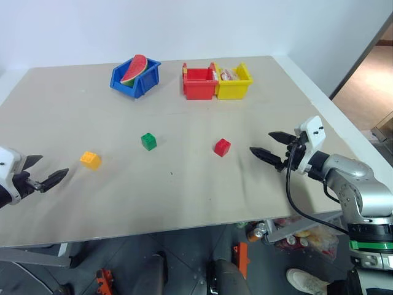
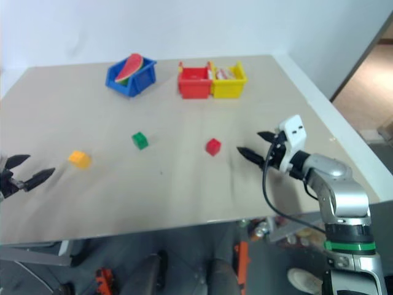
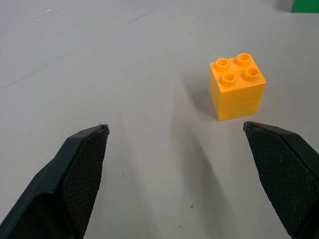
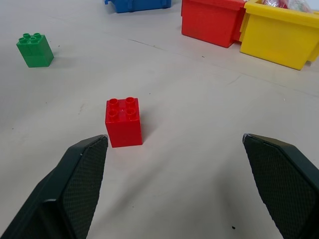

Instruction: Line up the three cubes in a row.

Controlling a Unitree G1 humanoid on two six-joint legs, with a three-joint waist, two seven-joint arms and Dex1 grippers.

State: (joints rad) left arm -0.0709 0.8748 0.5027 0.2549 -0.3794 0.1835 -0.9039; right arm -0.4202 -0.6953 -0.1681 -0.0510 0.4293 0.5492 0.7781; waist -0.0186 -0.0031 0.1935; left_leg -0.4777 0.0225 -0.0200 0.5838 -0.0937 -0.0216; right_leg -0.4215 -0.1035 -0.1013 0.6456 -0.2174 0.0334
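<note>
Three studded cubes stand apart on the table: a yellow-orange cube [image 1: 90, 160] at the left, a green cube [image 1: 148, 141] in the middle and a red cube [image 1: 222, 147] to its right. My left gripper [image 1: 43, 170] is open and empty at the left edge, a short way from the yellow-orange cube [image 3: 237, 85]. At the right, my right gripper [image 1: 274, 147] is open and empty, pointing at the red cube [image 4: 123, 122], which stands a little ahead of its fingertips. The green cube [image 4: 34, 49] lies further off.
At the back of the table [image 1: 184, 203] stand a blue bin [image 1: 136, 80] holding a watermelon slice, a red bin [image 1: 199, 82] and a yellow bin [image 1: 233, 81] side by side. The table's front edge runs well below both grippers.
</note>
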